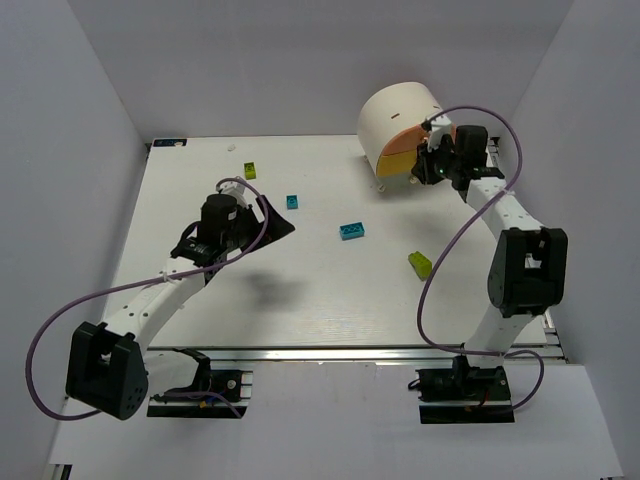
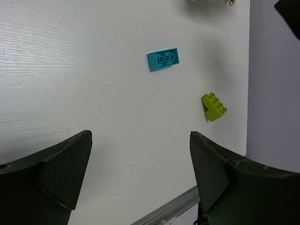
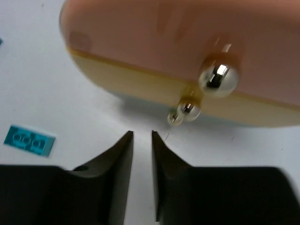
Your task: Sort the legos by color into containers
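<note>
The sorting looks hardly begun. Four small studded plastic bricks lie loose on the white surface (image 1: 330, 310): a lime yellow-green brick (image 1: 249, 170) at 11 o'clock from the middle, a small cyan-blue brick (image 1: 292, 202) just beside the left arm, a longer cyan-blue brick (image 1: 351, 231) near the middle, and another lime brick (image 1: 419, 263) at 4 o'clock. The cream-white rounded cabinet (image 1: 400, 120) stands at 1 o'clock; its orange drawer (image 3: 187, 42) and yellow drawer (image 3: 136, 82) seem pushed in, and I cannot tell what they contain. The left gripper (image 2: 140, 136) hangs over the surface with its jaws wide and empty. The right gripper (image 3: 142, 133) points at the shiny round knobs (image 3: 218, 79), jaws narrow, holding nothing. No readable writing or brand appears.
</note>
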You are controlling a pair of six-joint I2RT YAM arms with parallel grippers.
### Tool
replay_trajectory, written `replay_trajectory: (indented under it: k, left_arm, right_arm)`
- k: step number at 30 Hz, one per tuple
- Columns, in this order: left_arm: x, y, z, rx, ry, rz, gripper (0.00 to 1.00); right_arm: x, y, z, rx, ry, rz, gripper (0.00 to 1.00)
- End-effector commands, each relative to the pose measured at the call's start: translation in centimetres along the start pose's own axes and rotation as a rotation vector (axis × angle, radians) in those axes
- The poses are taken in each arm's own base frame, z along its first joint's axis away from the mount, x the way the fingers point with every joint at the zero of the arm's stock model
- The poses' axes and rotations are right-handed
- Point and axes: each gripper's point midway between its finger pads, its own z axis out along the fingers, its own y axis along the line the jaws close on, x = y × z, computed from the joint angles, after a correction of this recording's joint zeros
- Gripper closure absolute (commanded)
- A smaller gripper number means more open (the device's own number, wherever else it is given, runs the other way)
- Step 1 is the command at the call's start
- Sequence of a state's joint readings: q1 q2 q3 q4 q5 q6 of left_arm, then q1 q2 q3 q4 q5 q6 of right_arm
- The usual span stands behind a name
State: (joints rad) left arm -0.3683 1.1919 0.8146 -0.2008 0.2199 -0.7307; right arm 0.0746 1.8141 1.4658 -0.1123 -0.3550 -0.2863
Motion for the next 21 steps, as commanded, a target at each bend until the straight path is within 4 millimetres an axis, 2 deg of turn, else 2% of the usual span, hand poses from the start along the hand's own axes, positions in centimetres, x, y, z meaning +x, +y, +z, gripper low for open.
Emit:
replay_trajectory:
  k: [1,2,3,5,8,10,14,15,17,19,21]
  left_arm:
    - [-0.1,0.1,0.1,0.009,-0.015,-0.008,0.05]
    - [0.0,0.2,0.1,0.01,-0.014,-0.008,0.05]
    - [0.1,0.3,0.3,0.008,-0.009,-0.011,0.05]
    - [0.2,0.3,0.5,0.01,0.0,-0.014,0.05]
    - [0.2,0.3,0.7,0.009,0.006,-0.011,0.06]
    - [0.1,0.2,0.7,0.01,0.003,-0.011,0.05]
    - [0.0,0.2,0.4,0.009,-0.015,-0.011,0.05]
    - [-0.1,0.2,0.2,0.008,-0.023,-0.011,0.05]
    - [-0.2,0.2,-0.1,0.009,-0.033,-0.008,0.05]
    - [-0.3,0.3,-0.3,0.003,-0.044,-0.009,0.05]
    - [-0.3,0.4,-0.5,-0.004,-0.046,-0.01,0.05]
  right_arm:
    - [-1.3,0.9,-2.8,0.005,-0.09,0.024,0.69]
    - [0.4,1.5,-3.2,0.0,-0.062,0.073,0.64]
    - [0.0,1.3,-3.3,0.012,-0.095,0.078,0.57]
    - [1.1,1.5,-3.6,0.02,-0.084,0.141,0.49]
    - [1.3,0.9,-3.2,0.044,-0.092,0.189,0.44]
    - [1.5,0.6,-2.8,0.052,-0.088,0.227,0.37]
    - [2.1,-0.9,-1.4,0.075,-0.083,0.313,0.34]
    - [1.5,-1.3,-1.2,0.081,-0.095,0.322,0.34]
    - [2.0,-1.9,-0.2,0.091,-0.085,0.362,0.34]
    - [1.1,-2.6,0.3,0.097,-0.103,0.376,0.34]
    - [1.3,-2.6,1.1,0.087,-0.099,0.383,0.35]
